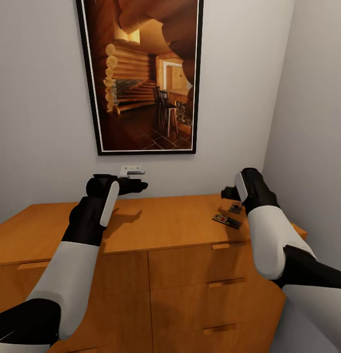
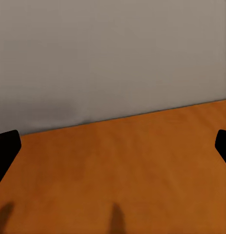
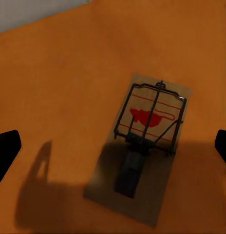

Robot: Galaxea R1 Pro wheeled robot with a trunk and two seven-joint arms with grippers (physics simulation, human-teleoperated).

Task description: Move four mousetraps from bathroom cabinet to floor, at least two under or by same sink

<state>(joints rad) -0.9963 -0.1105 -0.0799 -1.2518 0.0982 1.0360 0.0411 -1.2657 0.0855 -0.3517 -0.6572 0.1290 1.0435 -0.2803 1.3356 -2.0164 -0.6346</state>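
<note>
On the right of the low orange-brown wooden cabinet (image 1: pixel 141 230) top, two flat tan wooden mousetraps (image 3: pixel 142 141) are seen; the right gripper (image 3: pixel 113 146), spread wide, is poised above one for grasping, while the left gripper (image 2: pixel 113 146) is held released over bare wood.

Left claw (image 2: pixel 113 146) spread over cabinet (image 2: pixel 132 165) top, wall (image 2: pixel 103 53) behind

A home room corner: plain grey walls (image 1: pixel 42 98), a framed log-cabin picture (image 1: pixel 143 73), a wooden cabinet (image 1: pixel 155 274).
</note>
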